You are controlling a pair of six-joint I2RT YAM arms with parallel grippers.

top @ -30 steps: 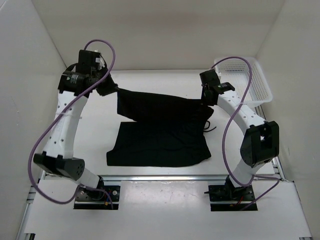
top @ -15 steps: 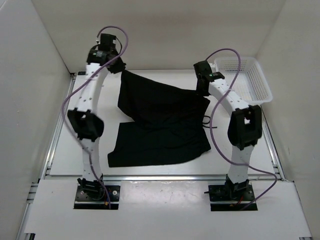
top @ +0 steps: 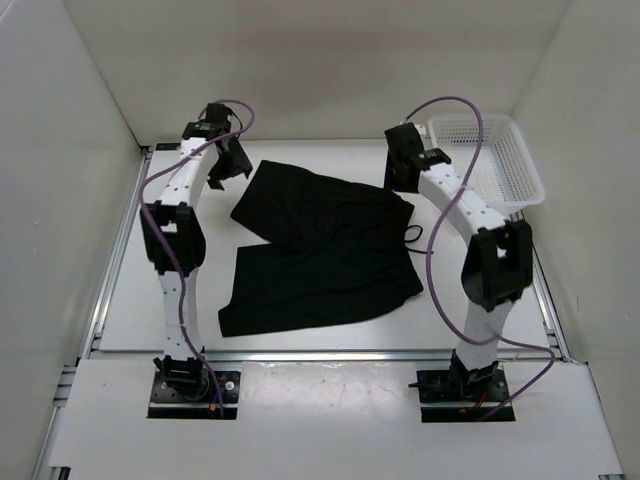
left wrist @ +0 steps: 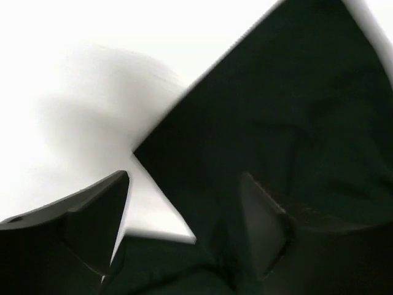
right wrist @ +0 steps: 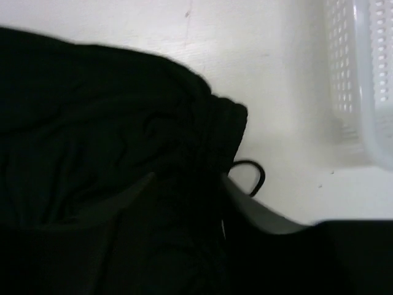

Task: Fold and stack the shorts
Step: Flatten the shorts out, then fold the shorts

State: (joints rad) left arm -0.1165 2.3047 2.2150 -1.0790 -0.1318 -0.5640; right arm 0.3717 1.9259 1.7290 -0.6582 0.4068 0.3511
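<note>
The black shorts point(top: 320, 250) lie on the white table, one leg laid partly over the other, their waist to the right. My left gripper point(top: 235, 165) hangs open just past their far left corner. In the left wrist view its fingers point(left wrist: 92, 215) stand wide apart over that fabric corner point(left wrist: 258, 123), gripping nothing. My right gripper point(top: 398, 180) is above the far right waist corner. In the right wrist view it point(right wrist: 187, 190) is open over dark cloth point(right wrist: 110, 123), and the drawstring point(right wrist: 253, 178) loops out beside it.
A white mesh basket point(top: 530, 165) stands at the far right corner of the table, close to my right arm; its wall point(right wrist: 362, 80) shows in the right wrist view. White walls enclose the table on three sides.
Both grippers opened and let go of the shorts' far edge. The lifted fabric dropped flat onto the table. The left arm swung in toward the far left corner.
</note>
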